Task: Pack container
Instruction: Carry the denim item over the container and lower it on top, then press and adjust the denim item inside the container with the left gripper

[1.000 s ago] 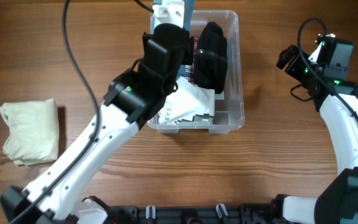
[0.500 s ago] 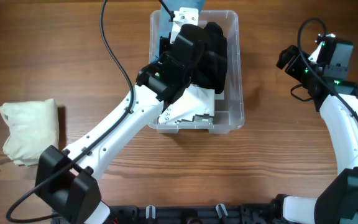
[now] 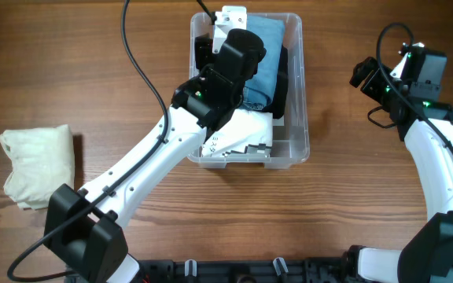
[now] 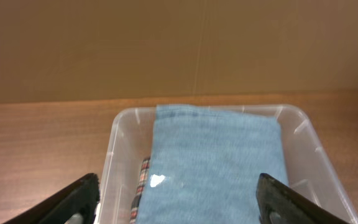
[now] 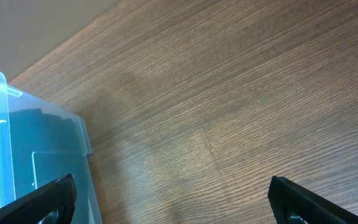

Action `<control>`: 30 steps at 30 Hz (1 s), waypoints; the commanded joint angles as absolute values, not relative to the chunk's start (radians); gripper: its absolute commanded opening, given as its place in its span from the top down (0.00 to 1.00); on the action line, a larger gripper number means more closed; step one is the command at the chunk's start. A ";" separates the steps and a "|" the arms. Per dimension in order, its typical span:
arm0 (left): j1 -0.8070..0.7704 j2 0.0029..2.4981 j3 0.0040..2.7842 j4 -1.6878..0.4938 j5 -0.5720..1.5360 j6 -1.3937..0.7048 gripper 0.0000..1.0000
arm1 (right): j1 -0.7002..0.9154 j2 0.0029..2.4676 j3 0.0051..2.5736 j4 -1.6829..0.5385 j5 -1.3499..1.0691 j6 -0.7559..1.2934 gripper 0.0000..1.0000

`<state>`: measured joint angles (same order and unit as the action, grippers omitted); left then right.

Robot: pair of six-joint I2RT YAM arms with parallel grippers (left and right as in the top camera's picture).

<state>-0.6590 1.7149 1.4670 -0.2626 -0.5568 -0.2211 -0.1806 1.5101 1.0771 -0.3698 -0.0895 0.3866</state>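
Overhead: clear container (image 3: pixel 301 94) sits at top centre of the wooden table (image 3: pixel 344 204), with the left arm reaching over it. Inside: a folded blue cloth (image 3: pixel 264 55) on top at the far end, a black garment (image 3: pixel 281 88) along its right edge, and a white printed piece (image 3: pixel 246 134) at the near end. A cream folded cloth (image 3: pixel 39 165) lies well apart at the table's left. Left wrist: left gripper (image 4: pixel 178 198) jaws spread wide above the blue cloth, holding nothing; a plaid edge (image 4: pixel 143 186) peeks out beside the cloth. Right wrist: right gripper (image 5: pixel 173 193) wide open, empty, over bare wood right of the container.
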 commanded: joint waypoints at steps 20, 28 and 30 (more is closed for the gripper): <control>-0.665 1.960 1.480 0.143 0.122 -0.218 0.96 | -0.185 1.517 1.101 -0.367 -0.099 0.369 0.00; -0.679 2.015 1.480 0.158 0.126 -0.217 0.96 | -0.185 1.517 1.101 -0.367 -0.099 0.369 0.00; -0.676 2.028 1.480 0.167 0.072 -0.217 0.96 | -0.185 1.517 1.101 -0.367 -0.099 0.369 0.00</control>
<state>-0.6773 1.9869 1.4708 0.1532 0.1207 -0.2226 -0.1806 1.5101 1.0771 -0.3702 -0.0895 0.3866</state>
